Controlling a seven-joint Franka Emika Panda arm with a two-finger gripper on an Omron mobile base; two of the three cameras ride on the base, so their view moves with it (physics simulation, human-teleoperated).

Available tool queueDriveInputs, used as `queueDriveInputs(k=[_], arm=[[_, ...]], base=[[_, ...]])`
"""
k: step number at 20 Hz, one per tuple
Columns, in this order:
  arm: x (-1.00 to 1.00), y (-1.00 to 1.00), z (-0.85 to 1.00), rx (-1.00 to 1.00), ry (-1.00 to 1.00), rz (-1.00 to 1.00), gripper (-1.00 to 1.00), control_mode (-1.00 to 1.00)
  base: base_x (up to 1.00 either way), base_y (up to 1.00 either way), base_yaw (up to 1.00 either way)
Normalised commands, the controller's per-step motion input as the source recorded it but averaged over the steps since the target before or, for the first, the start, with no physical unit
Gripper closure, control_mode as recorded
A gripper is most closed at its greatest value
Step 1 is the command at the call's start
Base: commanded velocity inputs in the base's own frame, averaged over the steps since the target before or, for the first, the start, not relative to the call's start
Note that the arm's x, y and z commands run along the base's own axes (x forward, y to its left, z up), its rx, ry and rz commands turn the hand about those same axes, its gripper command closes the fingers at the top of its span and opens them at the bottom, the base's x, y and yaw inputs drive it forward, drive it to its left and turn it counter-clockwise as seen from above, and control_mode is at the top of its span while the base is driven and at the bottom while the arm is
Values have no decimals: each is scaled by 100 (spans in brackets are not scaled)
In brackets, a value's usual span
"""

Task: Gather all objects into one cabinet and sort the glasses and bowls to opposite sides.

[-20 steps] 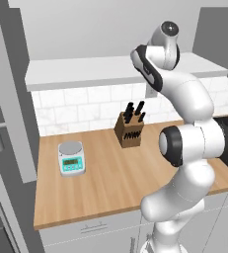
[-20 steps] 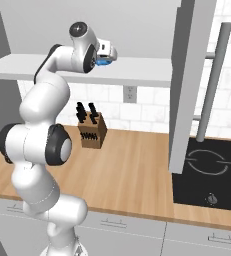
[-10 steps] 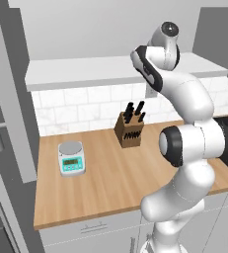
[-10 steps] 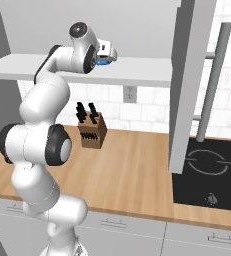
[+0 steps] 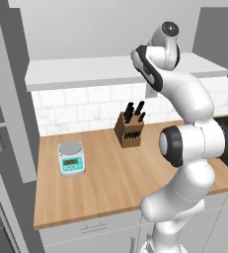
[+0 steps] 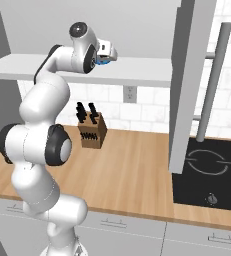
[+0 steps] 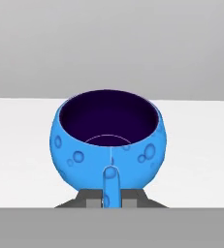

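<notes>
From the hand camera I see the blue bowl (image 7: 108, 145) square in front of me, sitting upright on the white shelf (image 7: 16, 145) of the cabinet. It is small and round-bellied, bright glossy blue, dotted with darker ringed spots like bubbles, and its inside is a very dark purple-black with a faint pale arc low on the far inner wall. A narrow blue tab or handle runs down from the near side of the bowl toward me, and my gripper (image 7: 111, 199) is pinched together on that tab, the two grey finger blocks pressed close on either side of it. In the right base view I can pick out the gripper (image 6: 108, 53) reaching over the shelf edge, with a sliver of the blue bowl (image 6: 105, 62) showing just under the hand. The grey cabinet door (image 6: 189, 85) stands open to the right with its long metal bar handle (image 6: 212, 82). Down on the wooden counter (image 5: 110, 183) I see a knife block (image 5: 130, 129) and a small kitchen scale (image 5: 71, 157), well apart from each other.
</notes>
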Motion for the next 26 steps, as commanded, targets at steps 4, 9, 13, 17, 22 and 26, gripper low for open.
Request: queueDriveInputs(k=[4, 9, 13, 17, 22, 26], arm=[[1, 0, 0, 0, 0, 0, 100, -100], [0, 0, 0, 0, 1, 0, 100, -100], [-16, 0, 0, 0, 0, 0, 100, -100], [-18, 0, 1, 0, 0, 0, 100, -100], [-28, -5, 0, 0, 0, 0, 100, -100], [-27, -5, 0, 0, 0, 0, 100, -100]], base=[[0, 0, 0], [0, 0, 0], [0, 0, 0], [0, 0, 0], [0, 0, 0], [0, 0, 0]])
